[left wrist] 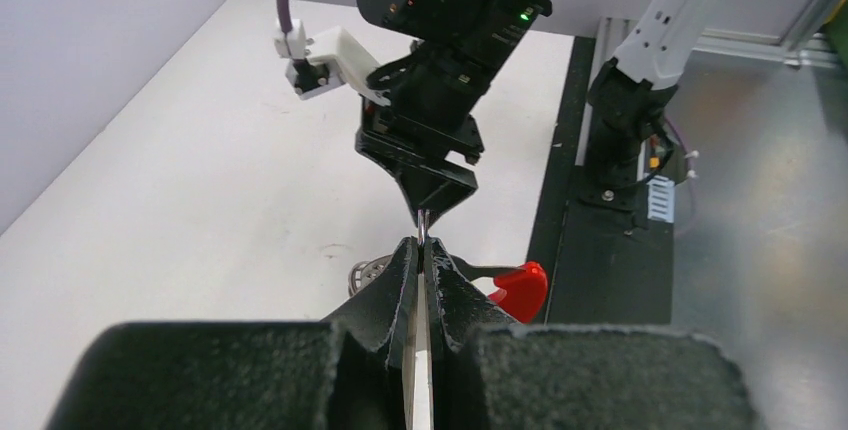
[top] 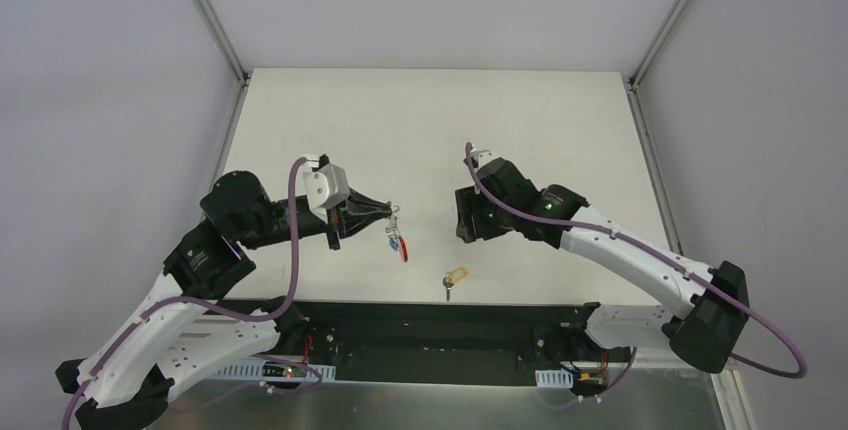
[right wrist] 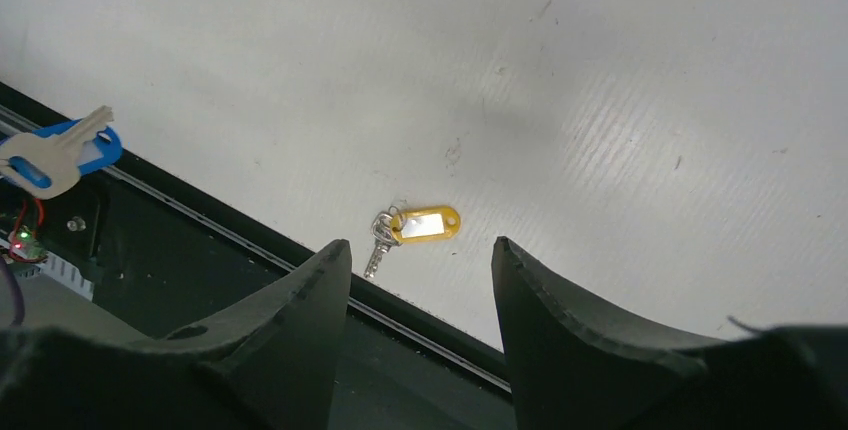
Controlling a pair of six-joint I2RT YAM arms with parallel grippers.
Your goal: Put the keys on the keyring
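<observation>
Dangling from clamped left tool (top: 388, 212), thin metal keyring (top: 394, 227), red crescent strap (top: 404, 248); right tool (right wrist: 420, 246) spread, empty.

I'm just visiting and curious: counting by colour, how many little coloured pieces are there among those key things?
Yellow: 1, the yellow key lying on the table.
Red: 1, the red keyring strap.
Blue: 1, the blue keyring tag.
Total: 3

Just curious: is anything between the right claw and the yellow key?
Nothing: the right wrist view shows only bare table between the right gripper and the key.
</observation>
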